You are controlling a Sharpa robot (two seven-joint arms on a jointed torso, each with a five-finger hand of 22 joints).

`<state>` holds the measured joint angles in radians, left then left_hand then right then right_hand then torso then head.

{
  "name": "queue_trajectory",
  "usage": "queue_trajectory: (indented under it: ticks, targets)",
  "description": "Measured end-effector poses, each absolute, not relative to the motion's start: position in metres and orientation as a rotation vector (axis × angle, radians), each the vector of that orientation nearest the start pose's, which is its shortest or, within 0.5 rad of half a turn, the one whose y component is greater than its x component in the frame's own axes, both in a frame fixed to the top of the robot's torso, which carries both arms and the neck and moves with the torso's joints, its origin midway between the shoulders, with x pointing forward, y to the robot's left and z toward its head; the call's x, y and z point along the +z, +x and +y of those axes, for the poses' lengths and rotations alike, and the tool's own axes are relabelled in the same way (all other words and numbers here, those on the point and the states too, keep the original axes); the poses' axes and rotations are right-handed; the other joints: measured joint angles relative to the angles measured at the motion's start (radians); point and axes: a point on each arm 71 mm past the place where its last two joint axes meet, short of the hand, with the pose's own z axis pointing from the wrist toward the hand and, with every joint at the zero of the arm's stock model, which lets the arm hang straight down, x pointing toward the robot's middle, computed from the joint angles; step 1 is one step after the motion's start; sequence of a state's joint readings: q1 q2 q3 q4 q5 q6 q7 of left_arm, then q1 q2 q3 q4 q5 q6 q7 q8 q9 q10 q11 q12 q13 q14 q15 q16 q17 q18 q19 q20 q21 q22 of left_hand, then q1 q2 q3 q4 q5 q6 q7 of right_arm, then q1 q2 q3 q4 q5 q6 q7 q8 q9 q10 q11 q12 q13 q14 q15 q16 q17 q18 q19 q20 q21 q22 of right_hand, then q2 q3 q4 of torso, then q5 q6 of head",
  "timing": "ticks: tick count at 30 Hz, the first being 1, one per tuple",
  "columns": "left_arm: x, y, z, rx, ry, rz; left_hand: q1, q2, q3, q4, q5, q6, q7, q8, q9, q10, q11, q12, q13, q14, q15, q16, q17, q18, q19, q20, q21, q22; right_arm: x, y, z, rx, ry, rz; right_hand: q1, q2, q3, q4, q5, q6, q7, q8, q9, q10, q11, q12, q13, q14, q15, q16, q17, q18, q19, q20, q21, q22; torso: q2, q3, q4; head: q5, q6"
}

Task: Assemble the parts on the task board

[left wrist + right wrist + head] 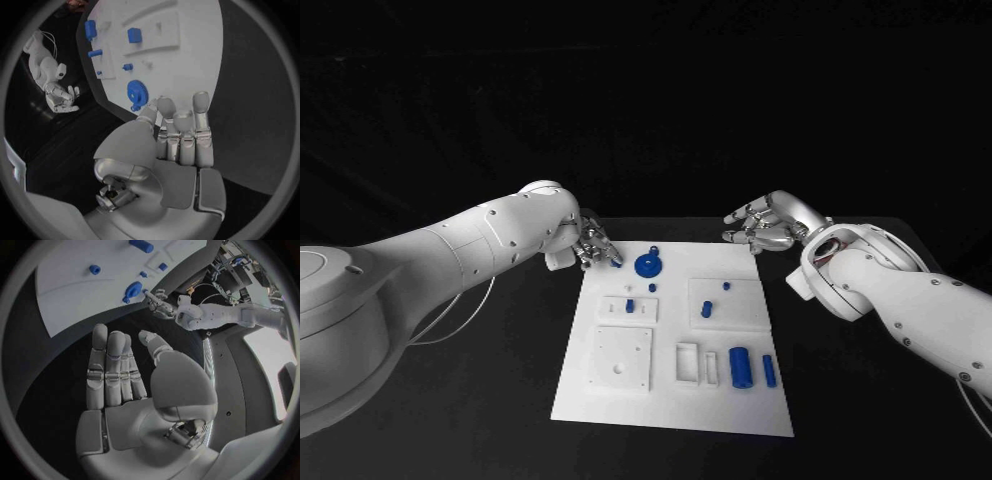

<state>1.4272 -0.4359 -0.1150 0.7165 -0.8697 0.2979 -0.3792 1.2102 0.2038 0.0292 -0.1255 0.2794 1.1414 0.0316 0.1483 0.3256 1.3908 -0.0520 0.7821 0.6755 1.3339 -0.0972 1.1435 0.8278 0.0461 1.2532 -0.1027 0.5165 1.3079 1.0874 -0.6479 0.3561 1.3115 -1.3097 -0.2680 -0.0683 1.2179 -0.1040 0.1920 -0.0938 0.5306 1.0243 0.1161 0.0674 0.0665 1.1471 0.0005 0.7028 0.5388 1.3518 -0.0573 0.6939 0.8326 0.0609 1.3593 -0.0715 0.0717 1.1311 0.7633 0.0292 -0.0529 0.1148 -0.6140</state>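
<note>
The white task board (672, 395) lies in the middle of the table. A blue gear (648, 266) lies near its far left corner, also seen in the left wrist view (137, 91). Small blue parts (707, 308) stand on raised white blocks mid-board, and a blue cylinder (740, 367) and a blue bar (770, 371) lie nearer me. My left hand (596, 245) is low at the far left corner, fingers curled (181, 135), tips just short of the gear, gripping a small blue part. My right hand (762, 228) hangs beyond the far right corner, palm (125, 390) open and bare.
A square white plate (623, 357) with a hole and a white slotted holder (688, 362) sit on the board's near half. Black table (473, 400) surrounds the board on all sides.
</note>
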Motion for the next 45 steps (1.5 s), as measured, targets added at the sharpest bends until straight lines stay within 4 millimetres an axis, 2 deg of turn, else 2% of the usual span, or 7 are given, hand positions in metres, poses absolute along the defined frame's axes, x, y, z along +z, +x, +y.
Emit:
queue_trajectory:
  ticks: [4,7,15,17,19,23,45]
  targets:
    - [-0.150,0.614,0.245,-0.392,-0.479,2.200,-0.018,-0.003,-0.001,-0.001,0.065,0.000,0.000,0.000,0.000,0.012,-0.011,-0.005,-0.001,0.020,-0.010,0.002,0.011,0.000,0.008,-0.008,0.008,0.000,-0.120,0.547,-0.186,0.847,0.204,1.493,0.000,0.000,0.000,0.000,0.000,0.000,0.000,0.000,0.000,0.000,0.000,0.000,0.000,0.000,0.000,0.000,0.000,0.000,0.000,0.000,0.000,0.000,0.000,0.0001,0.0000,0.004,0.002]
    - [-0.149,0.607,0.247,-0.429,-0.502,2.183,-0.036,-0.016,-0.001,-0.001,0.088,-0.001,-0.001,0.035,0.007,0.017,-0.014,-0.012,-0.001,0.022,-0.012,0.002,0.017,0.000,0.008,-0.008,0.008,0.000,-0.120,0.547,-0.189,0.842,0.207,1.493,0.000,0.000,0.000,0.000,0.000,0.000,0.000,0.000,0.000,0.000,0.000,0.000,-0.001,0.000,0.000,0.000,0.000,0.000,0.000,0.000,0.000,-0.002,-0.001,-0.0007,0.0015,0.004,0.002]
    - [-0.141,0.588,0.251,-0.499,-0.548,2.145,-0.055,-0.031,0.015,-0.006,0.100,0.004,0.003,0.054,0.007,0.027,-0.015,-0.023,-0.001,0.032,-0.013,0.006,0.030,0.000,0.012,-0.012,0.008,0.000,-0.120,0.547,-0.192,0.836,0.210,1.493,0.000,0.000,0.000,0.000,0.000,0.000,0.000,0.000,0.000,0.000,0.000,0.000,-0.001,0.000,0.000,0.000,0.000,0.000,0.000,0.000,0.000,-0.002,-0.004,-0.0018,0.0122,0.002,0.001]
    - [-0.139,0.581,0.253,-0.513,-0.554,2.134,-0.068,-0.044,0.022,-0.012,0.154,0.008,0.005,0.067,0.008,0.058,-0.025,-0.031,-0.004,0.053,-0.016,0.014,0.036,0.000,0.015,-0.013,0.015,0.000,-0.120,0.547,-0.193,0.835,0.211,1.493,0.000,0.000,0.000,0.000,0.000,0.000,0.000,0.000,0.000,0.000,0.000,0.000,-0.001,0.000,0.000,0.000,0.000,0.000,0.000,0.000,0.000,-0.002,-0.005,-0.0025,0.0149,0.002,0.000]
    - [-0.138,0.574,0.254,-0.526,-0.556,2.123,-0.087,-0.057,0.073,-0.063,0.175,0.017,0.013,0.064,0.030,0.072,-0.028,-0.057,-0.013,0.069,-0.014,0.003,0.037,0.000,0.024,-0.011,0.015,0.000,-0.120,0.547,-0.194,0.834,0.212,1.493,0.000,0.000,0.000,0.000,0.000,0.000,0.000,0.000,0.000,0.000,0.000,0.000,-0.001,0.000,0.000,0.000,0.000,0.000,0.000,0.000,0.000,-0.002,-0.006,-0.0032,0.0167,0.002,-0.002]
    - [-0.136,0.562,0.254,-0.547,-0.554,2.103,-0.101,-0.064,0.076,-0.062,0.204,0.025,0.022,0.034,0.142,0.076,-0.027,-0.077,-0.009,0.086,-0.015,-0.002,0.053,0.000,0.033,-0.012,0.015,0.000,-0.120,0.547,-0.195,0.832,0.215,1.493,0.000,0.000,0.000,0.000,0.000,0.000,0.000,0.000,0.000,0.000,0.000,0.000,-0.001,0.000,0.000,0.000,0.000,0.000,0.000,0.000,0.000,-0.002,-0.008,-0.0043,0.0195,0.002,-0.004]
    - [-0.158,0.533,0.246,-0.440,-0.488,2.060,-0.120,-0.082,0.100,-0.075,0.254,0.032,0.029,0.015,0.246,0.077,-0.032,-0.070,0.000,0.101,-0.022,0.006,0.089,0.000,0.037,-0.015,0.031,-0.001,-0.123,0.547,-0.197,0.830,0.225,1.494,0.000,0.000,0.000,0.000,0.000,0.002,-0.002,0.000,0.000,0.000,0.000,0.000,-0.005,0.000,0.000,0.000,-0.003,0.000,0.000,0.000,0.000,-0.008,-0.010,-0.0054,0.0256,0.005,-0.016]
